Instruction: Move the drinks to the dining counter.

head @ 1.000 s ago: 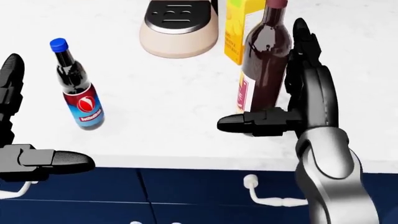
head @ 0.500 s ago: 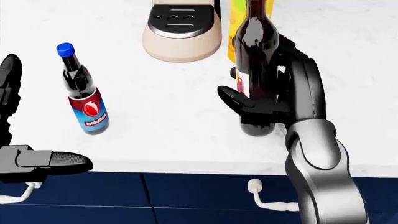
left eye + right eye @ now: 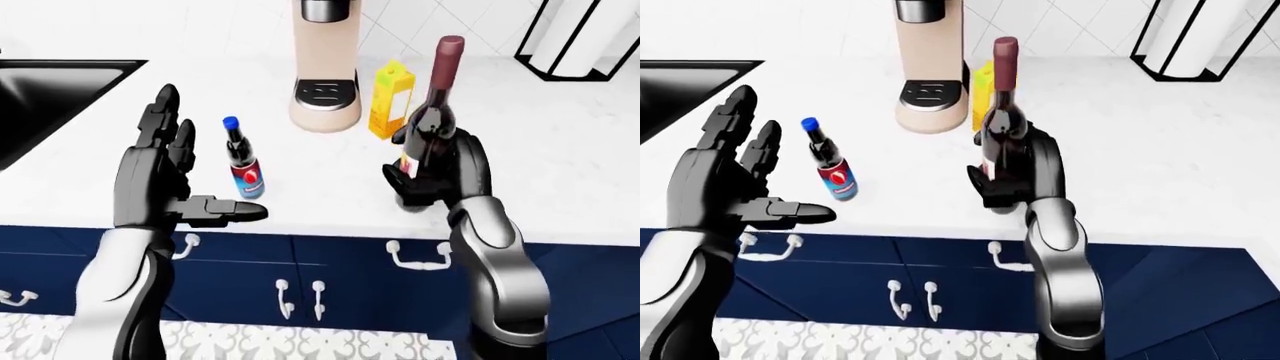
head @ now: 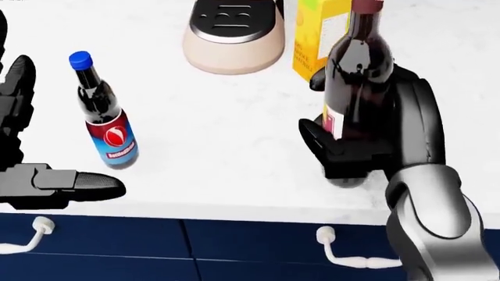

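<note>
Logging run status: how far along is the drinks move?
Done: nothing delivered yet. In hand: right hand is closed round the wine bottle. Left: soda bottle and juice carton stand on the counter; left hand open beside the soda bottle.

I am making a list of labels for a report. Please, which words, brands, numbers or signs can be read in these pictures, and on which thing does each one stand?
No text reads clearly.
Small bottle: red and white round logo; the white word under it is too blurred to read.
Wine bottle, held in the right hand: pale label with red edge, print unreadable.
Yellow carton: small print, too blurred.
Coffee machine: drip-tray slots only, no words.
</note>
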Tool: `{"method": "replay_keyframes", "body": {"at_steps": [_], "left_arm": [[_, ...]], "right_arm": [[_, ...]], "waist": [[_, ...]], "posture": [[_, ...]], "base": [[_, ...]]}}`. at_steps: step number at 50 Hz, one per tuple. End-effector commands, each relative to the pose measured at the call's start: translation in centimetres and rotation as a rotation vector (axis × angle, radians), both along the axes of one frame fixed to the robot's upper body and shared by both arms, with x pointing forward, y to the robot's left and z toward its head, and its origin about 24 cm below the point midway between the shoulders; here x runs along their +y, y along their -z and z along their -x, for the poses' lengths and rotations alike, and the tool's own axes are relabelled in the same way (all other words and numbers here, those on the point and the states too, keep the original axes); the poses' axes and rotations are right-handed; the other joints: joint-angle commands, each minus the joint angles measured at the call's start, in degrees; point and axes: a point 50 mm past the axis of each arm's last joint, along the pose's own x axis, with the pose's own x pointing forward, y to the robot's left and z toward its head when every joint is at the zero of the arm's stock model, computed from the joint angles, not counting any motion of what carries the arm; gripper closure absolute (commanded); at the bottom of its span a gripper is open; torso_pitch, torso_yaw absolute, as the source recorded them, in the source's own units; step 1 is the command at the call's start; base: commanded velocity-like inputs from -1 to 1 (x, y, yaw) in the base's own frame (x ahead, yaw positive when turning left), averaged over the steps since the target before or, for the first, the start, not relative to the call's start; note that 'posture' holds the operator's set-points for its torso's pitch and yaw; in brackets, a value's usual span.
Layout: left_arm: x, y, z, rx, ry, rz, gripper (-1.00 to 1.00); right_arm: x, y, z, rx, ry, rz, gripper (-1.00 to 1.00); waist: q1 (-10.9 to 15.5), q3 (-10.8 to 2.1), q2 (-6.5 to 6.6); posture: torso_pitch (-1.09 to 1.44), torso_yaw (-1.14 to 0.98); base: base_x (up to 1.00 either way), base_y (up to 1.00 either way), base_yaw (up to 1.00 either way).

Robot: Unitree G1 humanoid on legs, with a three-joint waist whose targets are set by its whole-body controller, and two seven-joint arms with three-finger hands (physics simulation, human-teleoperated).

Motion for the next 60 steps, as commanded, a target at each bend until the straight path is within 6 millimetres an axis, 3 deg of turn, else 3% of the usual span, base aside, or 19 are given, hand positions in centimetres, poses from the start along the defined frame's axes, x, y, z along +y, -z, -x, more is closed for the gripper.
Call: {"method": "replay_keyframes", "body": {"at_steps": [1, 23, 39, 60], "left_arm": [[0.1, -1.4, 0.2, -0.084, -0.020, -0.022, -1.00], [-0.5, -1.9, -2.0, -0.066, -0.062, -0.046, -1.00], [-0.3, -1.3, -3.9, -0.020, -0.125, -0.072, -1.00], [-0.3, 1.0, -6.3, 0.040, -0.155, -0.100, -1.00]], "right_arm": [[0.2, -3.6, 1.4, -0.184, -0.016, -0.008, 1.00], [-0.1, -6.1, 4.5, -0.235, -0.027, 0.004, 1.00], [-0.2, -6.4, 5.0, -0.246, -0.027, -0.005, 1.00], [-0.2, -6.3, 5.0, -0.246, -0.026, -0.009, 1.00]], "waist": [[0.03, -1.78, -0.11], [-0.14, -1.16, -0.38], [-0.08, -1.27, -0.42], [-0.27, -1.71, -0.37]], "posture": [[0.00, 0.00], [0.00, 0.00], [0.00, 0.00], [0.00, 0.00]], "base": [[0.00, 0.00, 0.00], [0.00, 0.00, 0.00], [0.00, 0.00, 0.00], [0.00, 0.00, 0.00]]}}
